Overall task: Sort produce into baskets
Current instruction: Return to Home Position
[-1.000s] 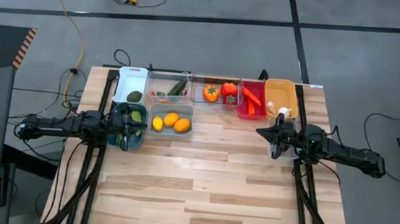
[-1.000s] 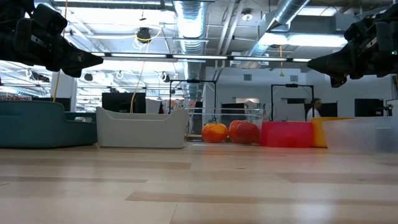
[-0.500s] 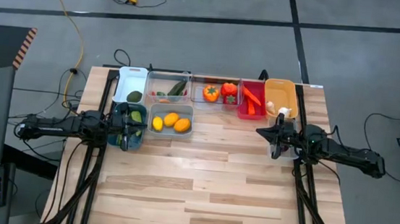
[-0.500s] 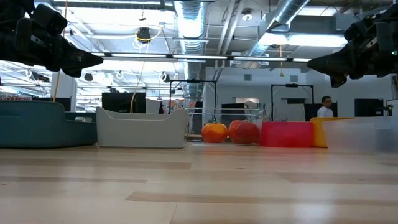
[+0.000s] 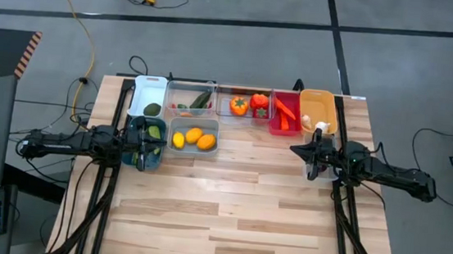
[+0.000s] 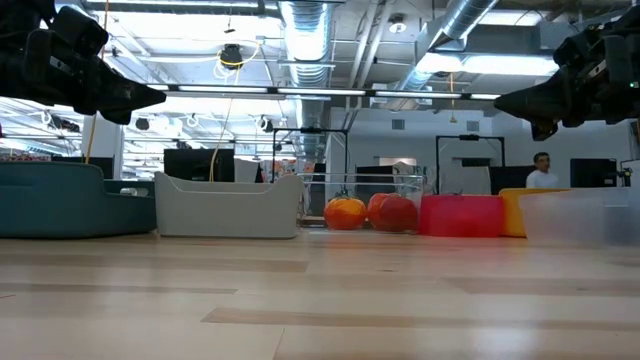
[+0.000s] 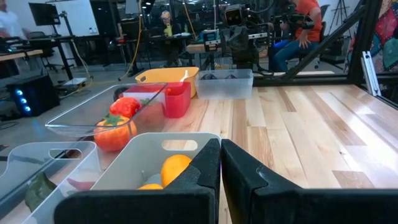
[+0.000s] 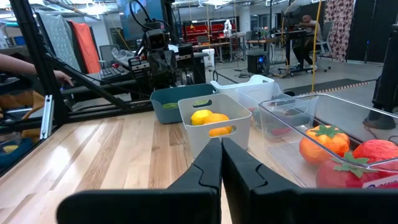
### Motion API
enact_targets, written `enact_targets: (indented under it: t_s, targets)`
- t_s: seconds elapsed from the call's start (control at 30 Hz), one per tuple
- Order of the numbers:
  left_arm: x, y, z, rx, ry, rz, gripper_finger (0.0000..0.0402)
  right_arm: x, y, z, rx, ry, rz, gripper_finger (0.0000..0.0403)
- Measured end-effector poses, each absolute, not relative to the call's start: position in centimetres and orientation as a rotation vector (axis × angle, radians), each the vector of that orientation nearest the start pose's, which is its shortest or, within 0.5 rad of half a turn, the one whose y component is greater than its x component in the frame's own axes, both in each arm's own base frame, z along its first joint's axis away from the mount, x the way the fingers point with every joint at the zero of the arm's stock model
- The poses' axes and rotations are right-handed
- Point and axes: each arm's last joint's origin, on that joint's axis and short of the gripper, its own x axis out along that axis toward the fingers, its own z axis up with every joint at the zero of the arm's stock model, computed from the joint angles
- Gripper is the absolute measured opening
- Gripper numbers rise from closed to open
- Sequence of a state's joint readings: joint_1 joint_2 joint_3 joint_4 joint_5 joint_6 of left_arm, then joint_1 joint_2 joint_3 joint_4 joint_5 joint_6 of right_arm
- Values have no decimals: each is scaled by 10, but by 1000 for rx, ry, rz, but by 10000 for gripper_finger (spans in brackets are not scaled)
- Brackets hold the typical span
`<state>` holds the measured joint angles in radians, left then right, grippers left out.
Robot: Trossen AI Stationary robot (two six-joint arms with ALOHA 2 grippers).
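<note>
A yellow lemon and 2 orange-coloured fruits lie in the grey basket [image 5: 194, 121].

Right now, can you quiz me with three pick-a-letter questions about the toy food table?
1. Where is the white garlic? A) orange basket B) the floor C) a chair
2. How many lemons are in the grey basket? A) one B) three C) six
3. The right gripper is: A) holding a lemon B) shut and empty C) wide open
Answers: 1 A, it shows white inside that basket. 2 A, one sits beside two orange-coloured fruits. 3 B, its fingers meet with nothing between.
</note>
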<state>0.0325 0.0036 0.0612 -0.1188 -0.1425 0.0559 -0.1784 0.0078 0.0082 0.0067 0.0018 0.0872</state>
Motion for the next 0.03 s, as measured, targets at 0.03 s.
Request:
enact_targets:
  t_s: [0.03]
  targets:
    - [93, 7, 173, 59, 66, 173, 2, 96, -17, 166, 86, -15, -180, 36]
